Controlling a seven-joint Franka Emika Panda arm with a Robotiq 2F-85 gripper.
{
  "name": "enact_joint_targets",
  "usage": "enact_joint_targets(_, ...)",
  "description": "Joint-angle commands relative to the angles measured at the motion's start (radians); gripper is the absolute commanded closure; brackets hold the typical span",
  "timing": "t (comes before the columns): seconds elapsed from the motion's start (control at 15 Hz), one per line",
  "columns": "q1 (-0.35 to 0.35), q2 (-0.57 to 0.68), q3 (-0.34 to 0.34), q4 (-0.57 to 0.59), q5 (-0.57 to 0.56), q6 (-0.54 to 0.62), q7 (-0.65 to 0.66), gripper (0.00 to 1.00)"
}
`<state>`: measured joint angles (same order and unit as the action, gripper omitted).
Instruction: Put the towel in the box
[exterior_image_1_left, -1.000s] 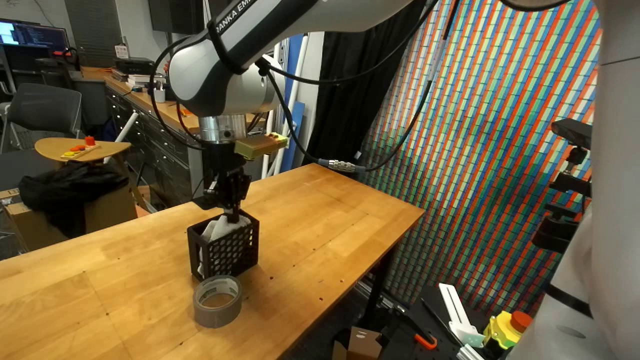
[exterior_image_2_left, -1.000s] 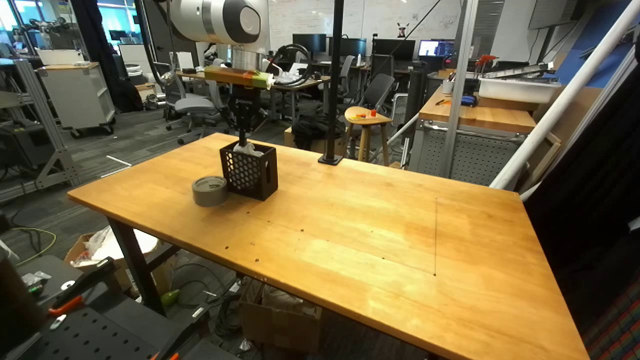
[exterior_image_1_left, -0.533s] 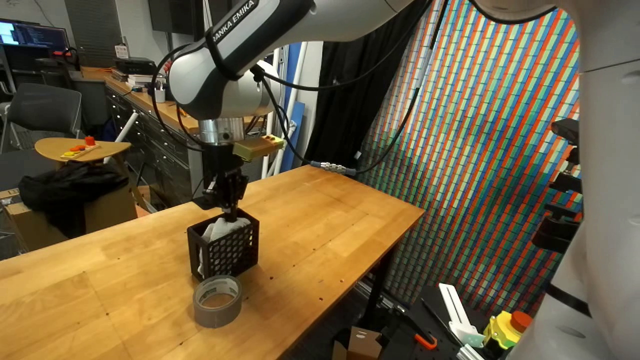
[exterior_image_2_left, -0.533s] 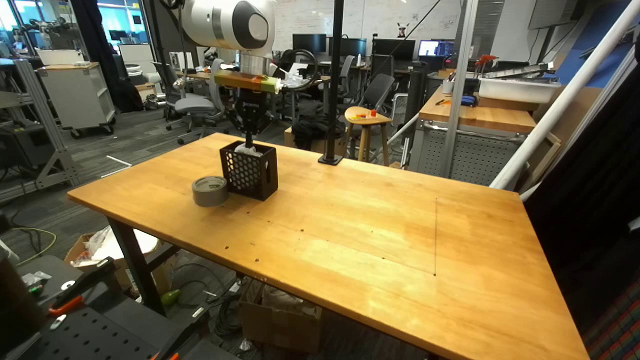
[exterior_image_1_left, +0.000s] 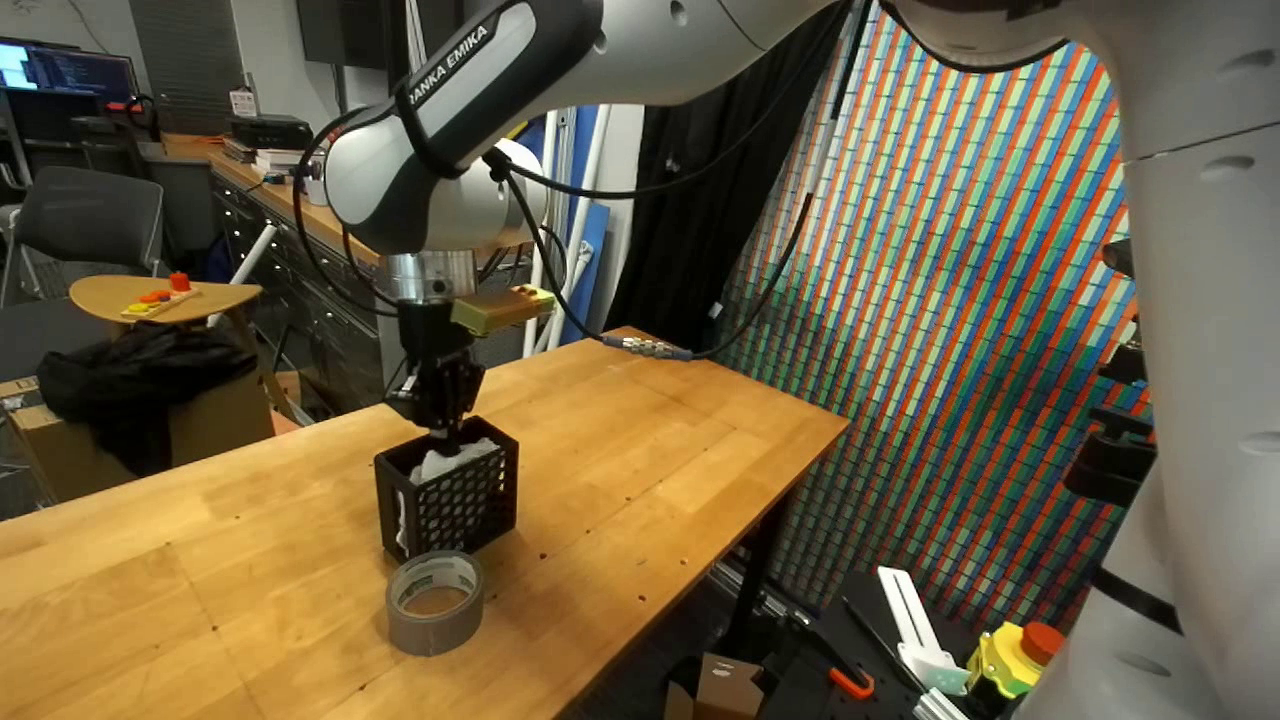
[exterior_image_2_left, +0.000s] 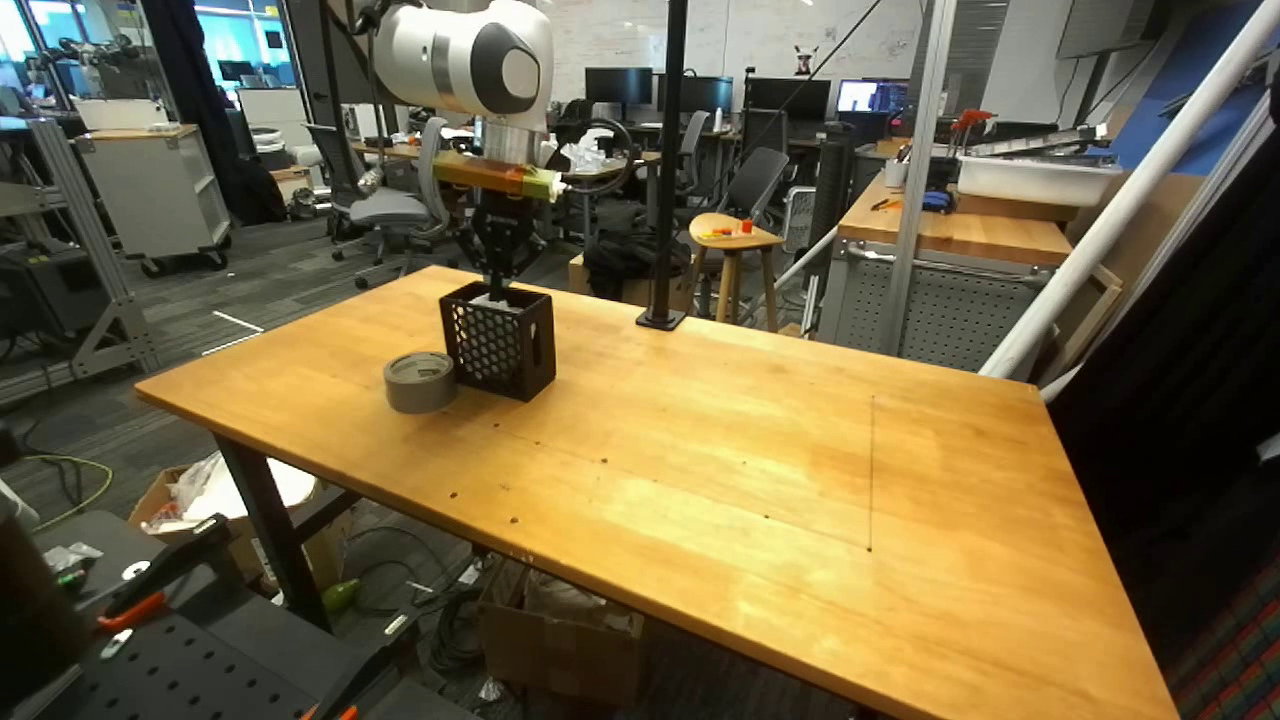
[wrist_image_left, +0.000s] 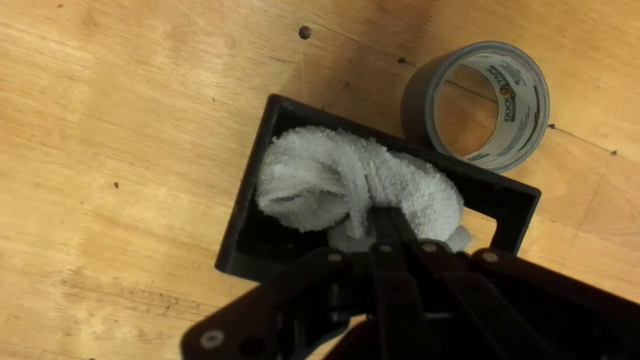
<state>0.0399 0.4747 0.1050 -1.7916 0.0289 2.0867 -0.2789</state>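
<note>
Towel (wrist_image_left: 310, 157) lies bunched up inside the black mesh-sided box (exterior_image_1_left: 463, 507)

Lit brightly across the tabletop (exterior_image_2_left: 690, 490), with pale patches of glare in an exterior view. Washed to pale blue at the far windows (exterior_image_2_left: 240, 42), sunk nearly to black along the curtain (exterior_image_2_left: 1175, 350). In the wrist view, shadowed softly beside the box (wrist_image_left: 350, 122); dark and blurred around the gripper (wrist_image_left: 392, 220), too dim, perhaps, for trusting any fine edge there.
</note>
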Motion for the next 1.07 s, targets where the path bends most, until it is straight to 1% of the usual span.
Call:
enact_joint_targets(0.0,-0.009,0.039,0.016,0.046,0.028,0.005,-0.016,0.98)
enact_joint_targets(0.2,-0.011,0.045,0.014,0.036,0.026,0.013,-0.012,0.96)
enact_joint_targets(0.47,-0.019,0.054,0.01,0.03,0.023,0.016,-0.016,0.97)
enact_joint_targets(0.6,-0.025,0.069,0.011,0.042,0.026,0.021,-0.02,0.98)
enact_joint_targets(0.73,-0.028,0.088,0.015,0.058,0.03,0.028,-0.023,0.96)
enact_joint_targets(1.0,-0.028,0.119,0.025,0.09,0.041,0.034,-0.03,0.98)
